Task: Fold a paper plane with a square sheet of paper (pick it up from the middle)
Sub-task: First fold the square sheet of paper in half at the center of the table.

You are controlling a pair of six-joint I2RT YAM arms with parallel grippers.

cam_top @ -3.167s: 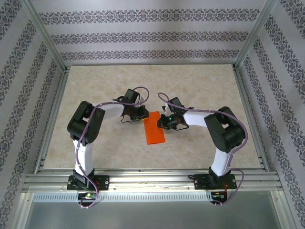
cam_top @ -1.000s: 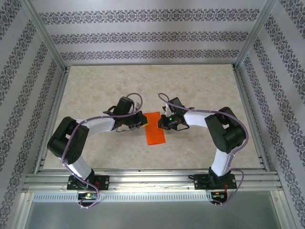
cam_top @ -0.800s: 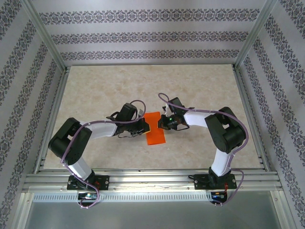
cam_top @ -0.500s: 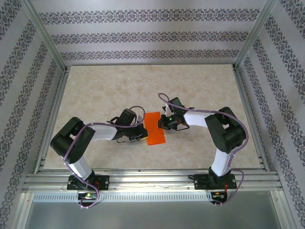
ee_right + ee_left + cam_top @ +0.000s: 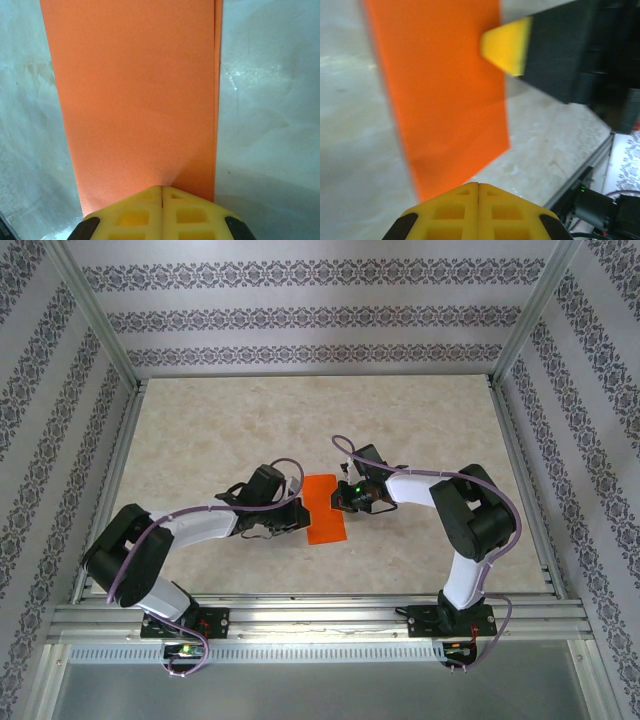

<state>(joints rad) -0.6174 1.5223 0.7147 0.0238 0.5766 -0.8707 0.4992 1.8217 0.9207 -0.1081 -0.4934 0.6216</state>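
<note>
— Where's the paper?
— The orange paper (image 5: 325, 510) is folded to a narrow oblong and lies flat in the middle of the table (image 5: 200, 430). The top is pale and marbled, with patterned wallpaper (image 5: 320, 315) all round.
— And the claws?
— The left claw (image 5: 298, 517) is pinched shut and empty, its tip at the paper's left edge. The right claw (image 5: 341, 498) is closed too, holding nothing, its tip resting on the right edge.
</note>
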